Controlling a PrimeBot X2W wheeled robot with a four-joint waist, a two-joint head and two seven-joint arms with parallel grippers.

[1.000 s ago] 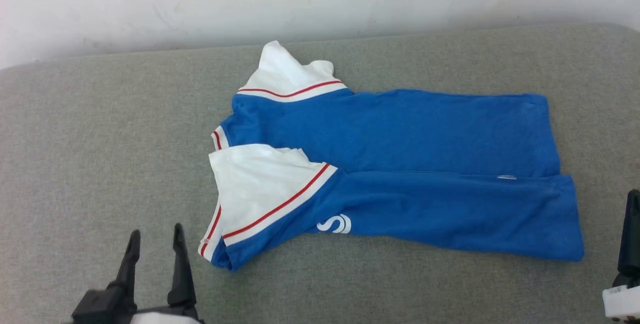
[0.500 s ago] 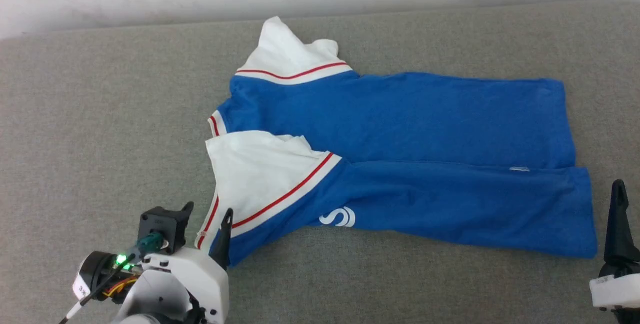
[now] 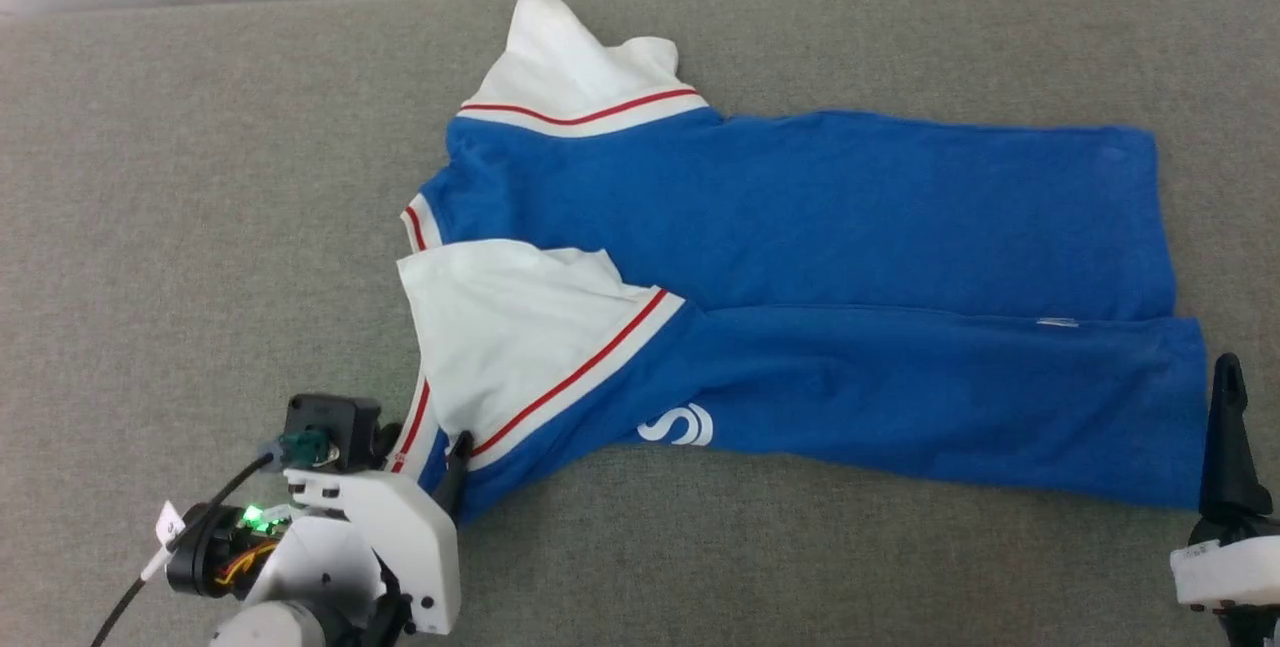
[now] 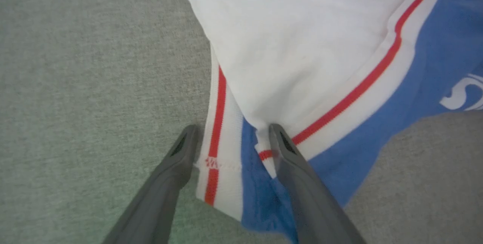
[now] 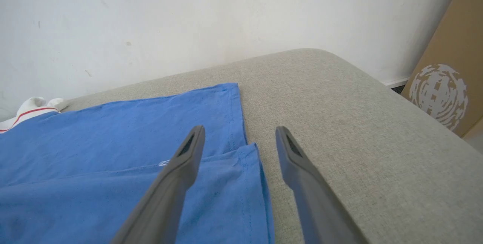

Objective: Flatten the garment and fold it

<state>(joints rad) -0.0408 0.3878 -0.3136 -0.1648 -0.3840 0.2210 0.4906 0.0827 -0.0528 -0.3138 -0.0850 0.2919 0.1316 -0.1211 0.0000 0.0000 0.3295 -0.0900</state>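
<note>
Sliding down, the left tool [image 4: 232,129] now stands wide astride the striped trim corner [image 4: 217,153], a fair pinch point on the soft, light jersey T-shirt [image 3: 800,217] lying on the grey cushion [image 3: 200,177]; the right tool [image 5: 239,131] gapes by its hem.

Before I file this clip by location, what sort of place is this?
Probably an indoor room: a grey upholstered surface against a scuffed white wall, a cardboard box beside it.
</note>
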